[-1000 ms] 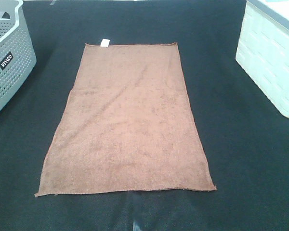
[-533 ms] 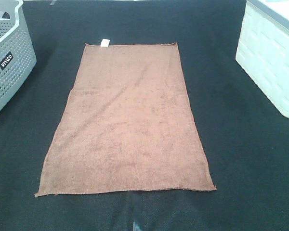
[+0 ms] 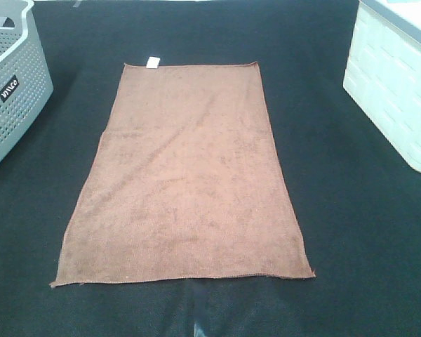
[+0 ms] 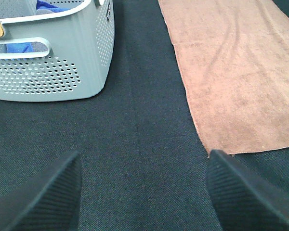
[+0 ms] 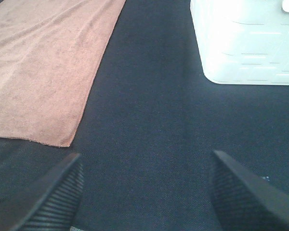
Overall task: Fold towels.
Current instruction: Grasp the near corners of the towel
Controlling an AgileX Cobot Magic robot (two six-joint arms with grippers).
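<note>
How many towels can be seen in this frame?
1: the reddish-brown towel lies flat and unfolded on the dark table, between the grey basket and the white bin. A blue item shows inside the basket; it may be more cloth, I cannot tell.

1. A grey perforated basket (image 3: 21, 105) stands at the upper left of the exterior high view, cut off by the frame edge. A small black label (image 3: 8, 88) with white lettering sits on its wall.
2. The left wrist view shows something blue (image 4: 48, 6) inside the basket.
3. A white bin (image 3: 393, 91) with a panelled wall stands at the upper right, also cut off.
4. Both rest on a dark, fabric-like desk (image 3: 337, 246).
</note>
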